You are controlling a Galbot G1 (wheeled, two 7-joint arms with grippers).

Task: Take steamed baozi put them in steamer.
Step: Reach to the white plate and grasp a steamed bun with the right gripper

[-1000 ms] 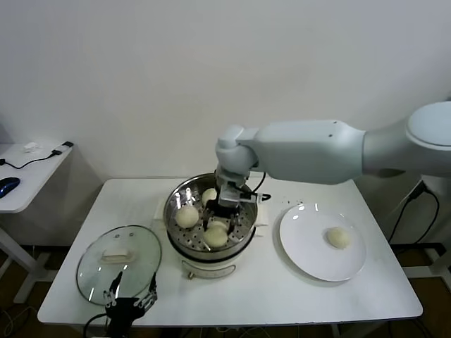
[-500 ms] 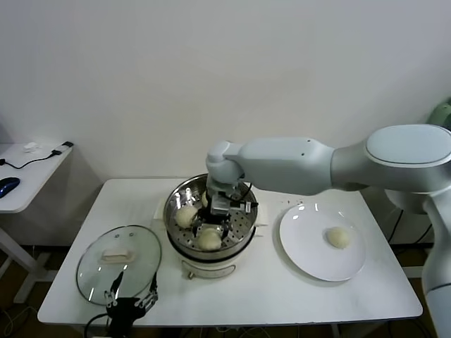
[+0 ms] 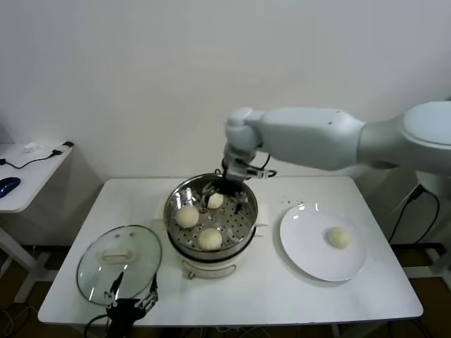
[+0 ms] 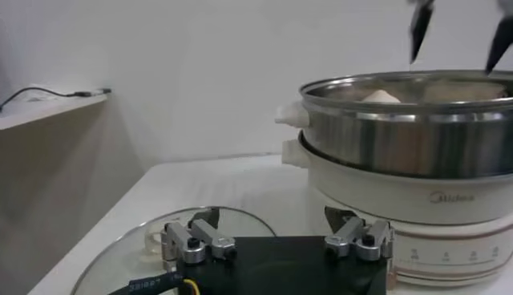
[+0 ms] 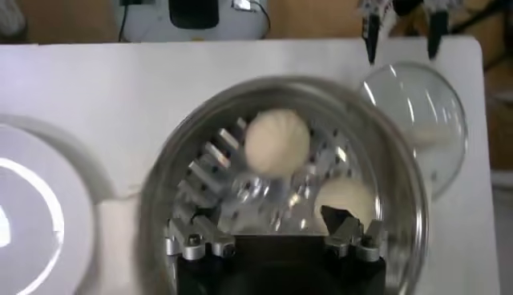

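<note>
Right gripper (image 3: 224,189) above the far rim of the steamer (image 3: 209,246), jaws spread wide and holding nothing; a second ago low inside the pot and closed on a bun, now lifted clear with that bun left on the perforated tray. Meaning for the task: third delivery apparently done, one still to fetch.

Left gripper (image 4: 278,240) parked low at the near edge of the worktop (image 3: 282,296), over the rim of the glass lid (image 3: 118,262), jaws wide apart and empty, unmoved over the last second.

Count of steamed baozi: four in all. Three inside the steamer: one toward the left (image 3: 187,217), one at the near side (image 3: 210,239), one at the far side just below the right gripper (image 3: 215,200). One remaining bun (image 3: 338,237) on the white plate (image 3: 306,255), right of the steamer and well apart from it.

One steamer, one plate, one lid, all on the worktop.
</note>
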